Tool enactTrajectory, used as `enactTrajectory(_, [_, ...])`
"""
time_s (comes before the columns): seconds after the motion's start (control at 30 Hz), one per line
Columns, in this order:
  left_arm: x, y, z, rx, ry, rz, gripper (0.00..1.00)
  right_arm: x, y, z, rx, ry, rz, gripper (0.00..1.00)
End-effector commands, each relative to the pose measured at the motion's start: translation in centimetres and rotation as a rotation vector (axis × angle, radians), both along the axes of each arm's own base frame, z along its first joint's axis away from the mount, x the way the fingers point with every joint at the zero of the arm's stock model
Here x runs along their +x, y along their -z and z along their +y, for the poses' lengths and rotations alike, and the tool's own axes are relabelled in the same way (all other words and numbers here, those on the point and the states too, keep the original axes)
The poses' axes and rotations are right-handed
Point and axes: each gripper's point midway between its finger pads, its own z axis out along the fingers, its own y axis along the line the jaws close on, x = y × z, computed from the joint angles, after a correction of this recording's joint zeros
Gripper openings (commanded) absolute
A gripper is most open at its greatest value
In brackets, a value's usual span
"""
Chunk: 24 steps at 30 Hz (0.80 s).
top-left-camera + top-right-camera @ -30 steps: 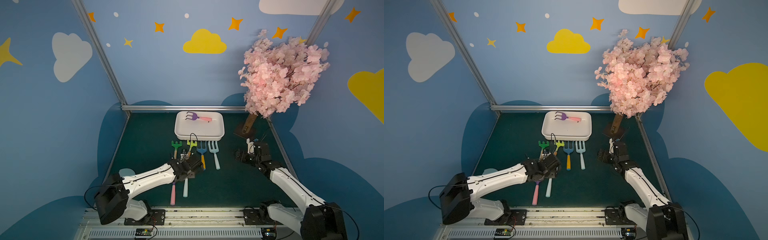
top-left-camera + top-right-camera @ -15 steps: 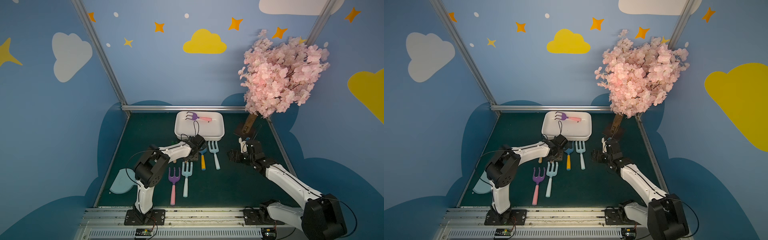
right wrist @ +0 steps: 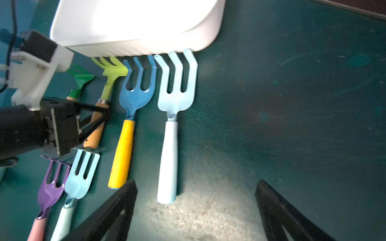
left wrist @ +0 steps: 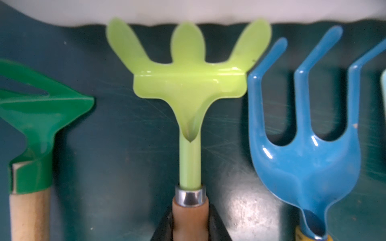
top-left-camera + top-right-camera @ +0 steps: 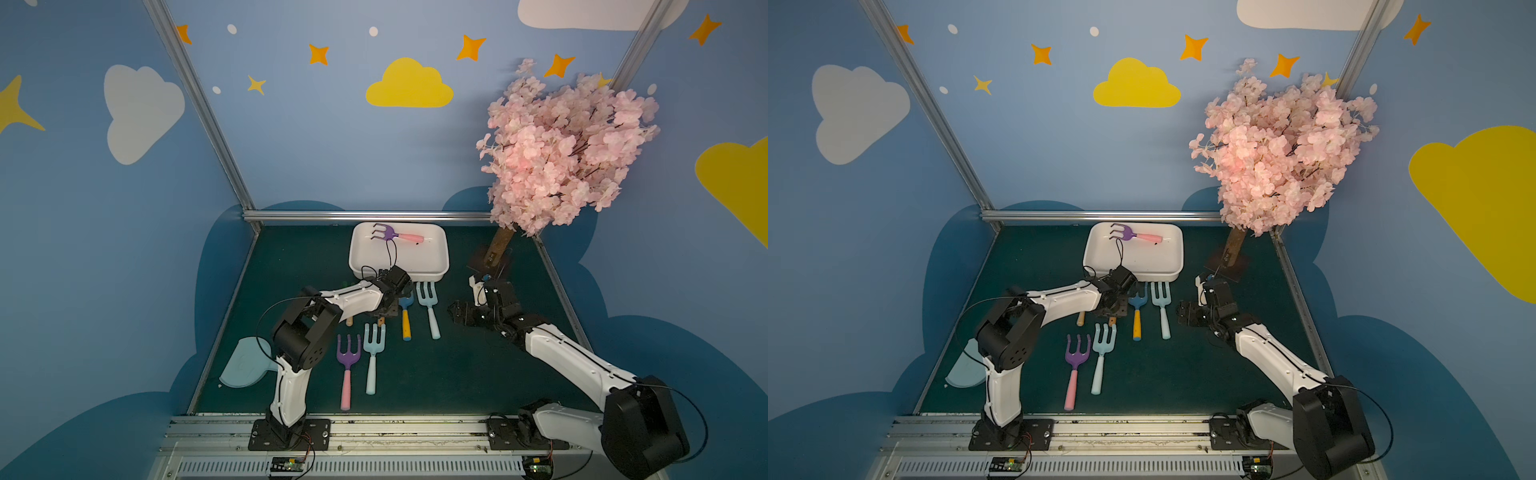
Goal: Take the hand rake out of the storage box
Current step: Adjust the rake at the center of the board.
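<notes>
Hand rake [image 5: 398, 236]: it has a purple head and a pink handle. It lies flat inside the storage box [image 5: 419, 259], close to the box's far wall.
Storage box: white, shallow and open on top.
Left claw [image 4: 190, 210]: it pinches the wooden handle of a light green rake [image 4: 189, 87]. That rake lies just outside the storage box, with its teeth right at the box's near wall.
Right claw [image 3: 196, 183]: spread wide and holding nothing, it hangs near the storage box and does not touch it.
How it handles: probably small, light and stiff. The smooth handle may slip or roll.
Where to hold: pinch across the middle of the pink handle. The thin, bent teeth look hard to pinch.
Watch out: the box looks light too, so a bump may slide it.
</notes>
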Motion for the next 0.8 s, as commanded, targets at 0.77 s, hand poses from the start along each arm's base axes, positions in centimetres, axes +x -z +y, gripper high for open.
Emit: enactTrajectory(0.77, [-0.2, -2.1, 0.6, -0.116, -0.061, -0.012, 0.55, 9.2, 4.0, 13.3, -0.267, -0.167, 0.112, 0.65])
